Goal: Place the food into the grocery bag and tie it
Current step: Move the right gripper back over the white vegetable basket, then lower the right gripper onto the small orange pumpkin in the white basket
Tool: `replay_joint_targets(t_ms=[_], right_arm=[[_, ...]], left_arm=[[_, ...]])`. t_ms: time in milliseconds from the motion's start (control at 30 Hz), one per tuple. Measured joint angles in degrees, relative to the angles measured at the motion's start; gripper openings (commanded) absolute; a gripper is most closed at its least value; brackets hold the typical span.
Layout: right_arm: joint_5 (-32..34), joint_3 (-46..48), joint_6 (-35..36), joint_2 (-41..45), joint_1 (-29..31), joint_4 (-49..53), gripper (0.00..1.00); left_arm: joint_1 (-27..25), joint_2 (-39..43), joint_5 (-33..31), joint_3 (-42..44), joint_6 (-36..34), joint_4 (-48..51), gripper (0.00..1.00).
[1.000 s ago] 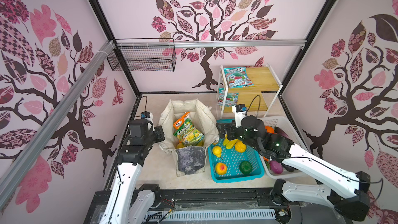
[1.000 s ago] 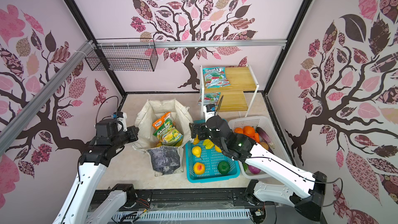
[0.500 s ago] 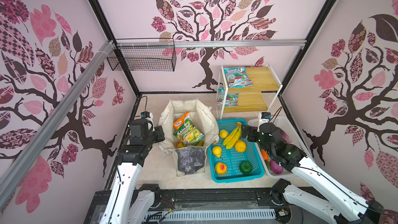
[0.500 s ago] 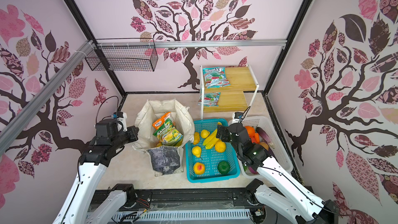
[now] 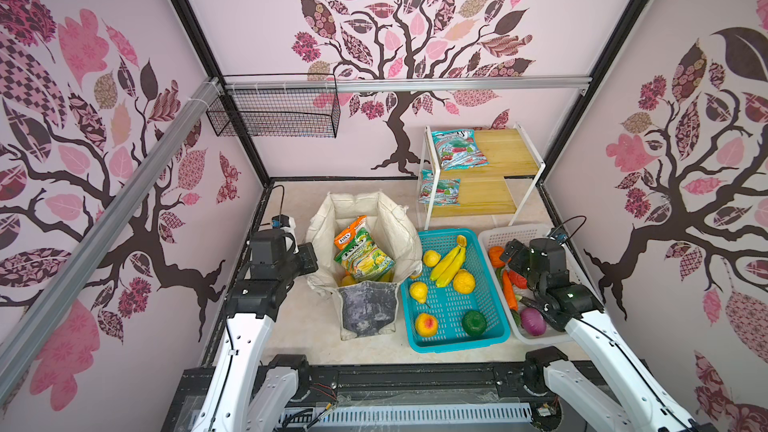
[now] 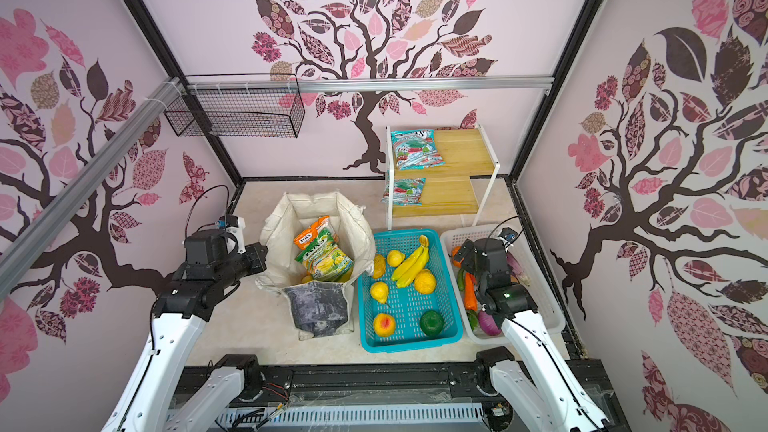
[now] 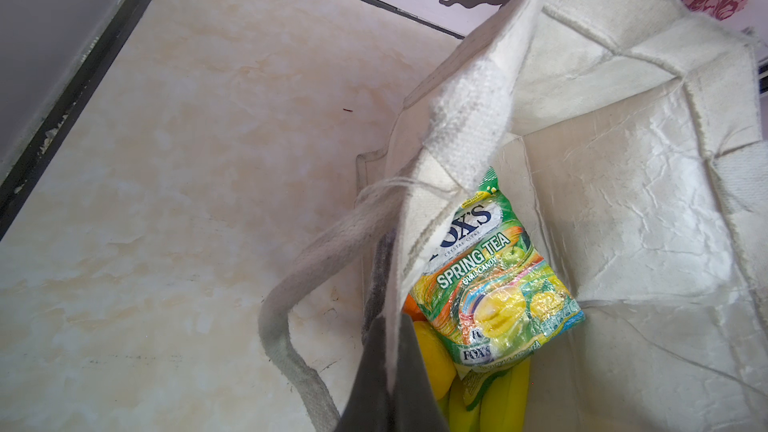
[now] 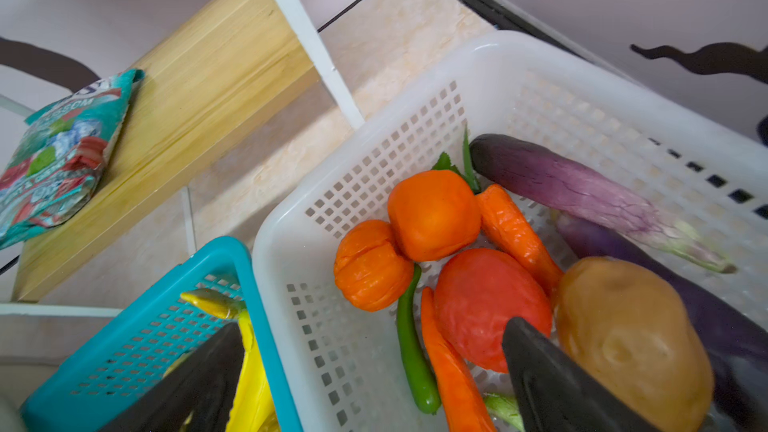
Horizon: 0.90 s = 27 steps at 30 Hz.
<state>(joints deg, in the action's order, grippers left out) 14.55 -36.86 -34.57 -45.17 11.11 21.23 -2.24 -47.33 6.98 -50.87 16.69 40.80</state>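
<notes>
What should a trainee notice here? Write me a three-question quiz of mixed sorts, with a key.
1. True or false: the left gripper is shut on the rim of the bag.
2. Where does the potato lie? A: teal basket. B: white basket. C: shelf.
3. Fill the gap: the jaws of the right gripper stand ___.
Key: 1 true; 2 B; 3 open.
</notes>
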Motion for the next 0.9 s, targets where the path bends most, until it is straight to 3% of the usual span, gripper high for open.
replay_joint_targets(t_ms=[200, 300, 400, 633, 800, 900], right_arm=[[-21.6, 0.6, 2.0, -1.4, 0.7, -6.7, 0.98], [-26.1, -0.9, 3.1, -4.6, 4.4, -7.3, 1.0], [-25.0, -2.5, 2.8, -6.1, 7.2, -6.8, 1.0], [-21.7, -1.6, 0.8, -8.4, -0.1, -5.6, 1.0], [-17.2, -0.6, 0.9, -8.7, -0.4, -4.8, 0.99], [-14.5, -0.6, 0.9, -11.2, -0.4, -4.7, 0.93]], left_arm=[[0.0, 0.0, 0.0, 0.0, 0.0, 0.0, 0.0], [0.0, 0.0, 0.0, 0.0, 0.0, 0.0, 0.0], [0.0, 0.0, 0.0, 0.0, 0.0, 0.0, 0.0], [0.0, 0.1, -0.1, 0.0, 0.0, 0.0, 0.0], [0.0, 0.1, -0.1, 0.0, 0.0, 0.0, 0.0], [0.0, 0.1, -0.1, 0.0, 0.0, 0.0, 0.0]])
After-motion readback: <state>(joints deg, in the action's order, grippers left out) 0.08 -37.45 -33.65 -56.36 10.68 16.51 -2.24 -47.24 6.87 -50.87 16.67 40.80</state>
